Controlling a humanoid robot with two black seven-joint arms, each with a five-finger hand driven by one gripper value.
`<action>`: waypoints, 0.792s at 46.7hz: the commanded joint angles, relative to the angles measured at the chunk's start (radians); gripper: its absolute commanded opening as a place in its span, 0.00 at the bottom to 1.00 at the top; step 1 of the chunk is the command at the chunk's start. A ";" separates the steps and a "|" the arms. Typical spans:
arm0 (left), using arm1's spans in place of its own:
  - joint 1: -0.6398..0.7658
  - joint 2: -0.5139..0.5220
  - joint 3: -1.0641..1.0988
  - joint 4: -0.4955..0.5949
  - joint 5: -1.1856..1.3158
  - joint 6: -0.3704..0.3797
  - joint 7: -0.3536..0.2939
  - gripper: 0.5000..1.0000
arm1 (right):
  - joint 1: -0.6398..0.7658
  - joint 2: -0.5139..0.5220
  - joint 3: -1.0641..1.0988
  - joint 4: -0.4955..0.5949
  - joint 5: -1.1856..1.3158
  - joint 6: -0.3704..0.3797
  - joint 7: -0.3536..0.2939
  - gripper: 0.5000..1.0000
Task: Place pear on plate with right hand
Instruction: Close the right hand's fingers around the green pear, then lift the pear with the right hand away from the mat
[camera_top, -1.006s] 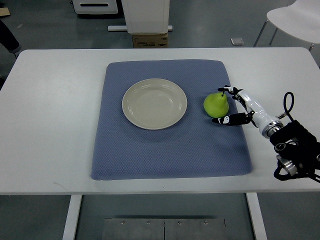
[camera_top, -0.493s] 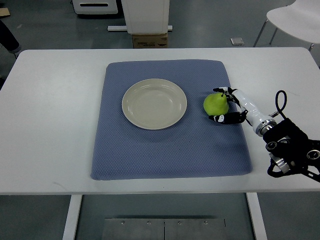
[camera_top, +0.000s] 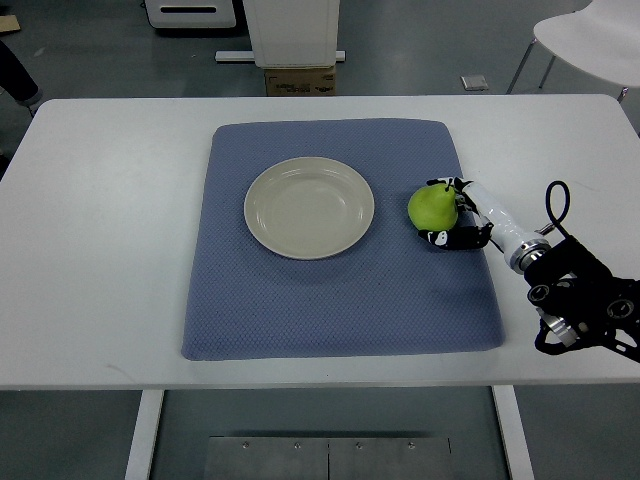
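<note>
Matt textured cloth mat (camera_top: 340, 300); glossy plate (camera_top: 309, 208); smooth pear (camera_top: 431, 207).

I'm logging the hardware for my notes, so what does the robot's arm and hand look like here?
Only the right arm shows. The right hand has slim black fingers with small white marks and a glossy white body. Behind a silver wrist ring sits a bulky black forearm with round silver fittings and a black cable loop.

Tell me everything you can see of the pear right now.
The pear is yellow-green, smooth and whole, with a small dark stem at its top. It sits on the blue mat, right of the plate and clear of it. The right hand wraps it from the right, black fingertips against its near and far sides. It is not lifted off the mat.
</note>
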 joint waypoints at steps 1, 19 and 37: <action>0.000 0.000 0.000 0.000 0.000 0.000 0.000 1.00 | 0.007 0.000 0.000 0.000 0.011 0.001 0.001 0.00; 0.000 0.000 0.000 0.000 0.000 0.000 0.000 1.00 | 0.042 -0.002 0.000 0.006 0.060 0.006 0.003 0.00; 0.000 0.000 0.000 0.000 0.000 0.000 0.000 1.00 | 0.115 -0.064 0.009 0.008 0.083 0.034 0.011 0.00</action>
